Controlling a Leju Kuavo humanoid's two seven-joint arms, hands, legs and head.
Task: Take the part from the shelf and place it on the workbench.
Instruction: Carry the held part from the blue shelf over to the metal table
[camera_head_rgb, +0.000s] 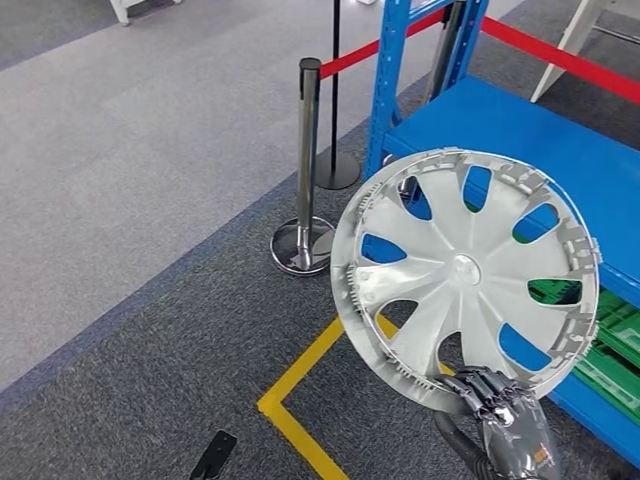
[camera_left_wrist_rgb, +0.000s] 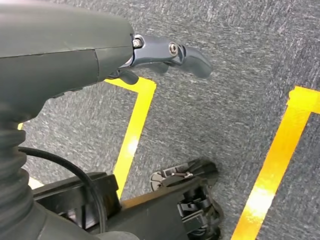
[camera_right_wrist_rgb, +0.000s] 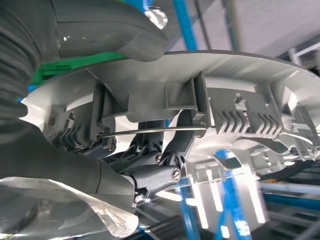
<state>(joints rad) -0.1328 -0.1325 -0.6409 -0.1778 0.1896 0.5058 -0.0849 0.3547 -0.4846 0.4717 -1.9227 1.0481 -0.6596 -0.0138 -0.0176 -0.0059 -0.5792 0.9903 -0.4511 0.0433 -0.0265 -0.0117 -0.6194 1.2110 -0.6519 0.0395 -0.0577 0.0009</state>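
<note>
A silver wheel cover (camera_head_rgb: 464, 270) with several spokes is held up in front of the blue shelf (camera_head_rgb: 528, 130), its inner side facing me. My right hand (camera_head_rgb: 490, 395) grips its lower rim from below. In the right wrist view the thumb (camera_right_wrist_rgb: 113, 30) lies on one face of the wheel cover (camera_right_wrist_rgb: 211, 75) and the dark fingers (camera_right_wrist_rgb: 166, 165) hook into its ribbed inner edge. My left hand (camera_left_wrist_rgb: 166, 52) hangs over the carpet with its fingers held out and nothing in it.
Two metal stanchions (camera_head_rgb: 306, 170) with a red belt (camera_head_rgb: 362, 50) stand left of the shelf. Green crates (camera_head_rgb: 615, 345) sit under the shelf board. Yellow floor tape (camera_head_rgb: 302, 400) marks a corner on the grey carpet.
</note>
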